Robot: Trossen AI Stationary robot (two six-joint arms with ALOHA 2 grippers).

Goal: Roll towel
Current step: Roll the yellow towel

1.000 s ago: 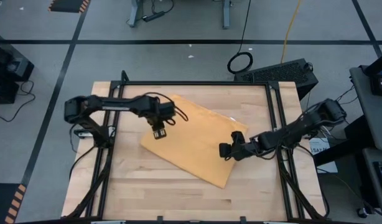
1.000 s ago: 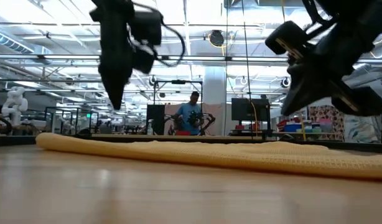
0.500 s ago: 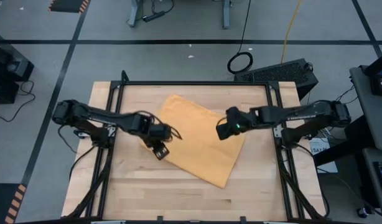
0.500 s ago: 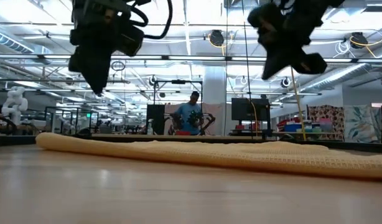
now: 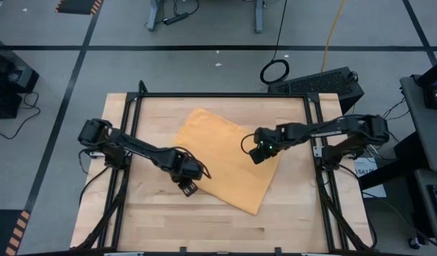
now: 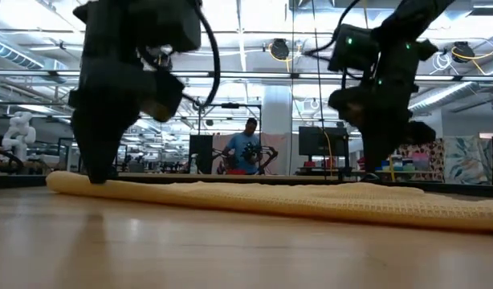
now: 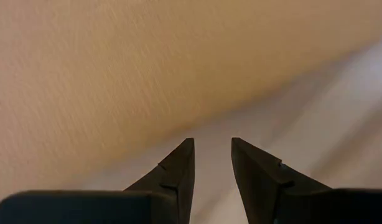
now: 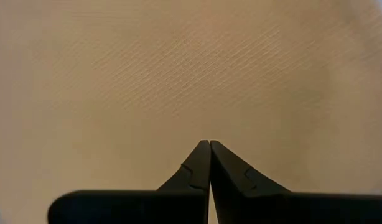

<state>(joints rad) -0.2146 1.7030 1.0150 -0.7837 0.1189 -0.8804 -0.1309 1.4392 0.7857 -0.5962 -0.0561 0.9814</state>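
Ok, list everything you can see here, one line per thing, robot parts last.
towel: one, mustard yellow, lying flat and skewed on the middle of the table.
table: one, light wood with a black frame, under both arms.
cable loop: one, black, on the floor beyond the table.
person: one, blue top, far back in the room in the low view.
left tool: one, dark, low at the towel's left edge, fingers slightly apart with the edge just ahead of them.
right tool: one, dark, fingers shut, tips just above the towel's right part.
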